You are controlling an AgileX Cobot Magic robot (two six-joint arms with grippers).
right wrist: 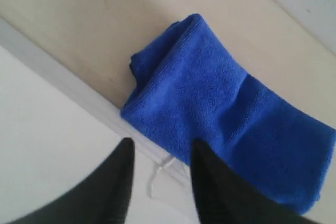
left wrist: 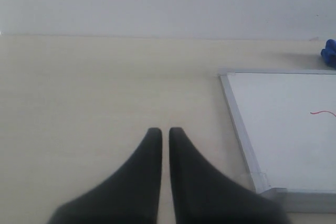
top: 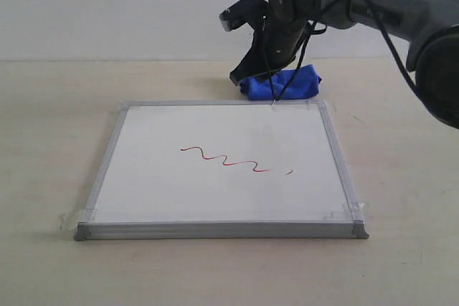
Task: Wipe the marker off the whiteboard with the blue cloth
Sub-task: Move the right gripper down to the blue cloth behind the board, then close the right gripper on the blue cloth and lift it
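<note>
Your red marker stroke lies on the whiteboard, a little right of its middle in the exterior view. It is one thin wavy line, with one short dash apart from it at its right end. Nothing else rests on the board's white face. There is one board. It lies flat on the pale table, with a grey frame and clear tape showing at its two near corners.

You have one blue cloth. It sits folded and bunched on the table just beyond the board's far edge, toward the far right corner. It lies close against the frame, though you cannot tell whether it touches.

Your right gripper hangs over that far edge. Its jaws are parted with a clear gap and nothing is between them. In the right wrist view one fingertip overlaps the near side of the cloth and the other sits over the white board. No contact with the cloth can be made out.

Your left gripper is over bare table, to the left of the board and well away from the cloth. Its two fingers are drawn together to a thin slit and hold nothing.
</note>
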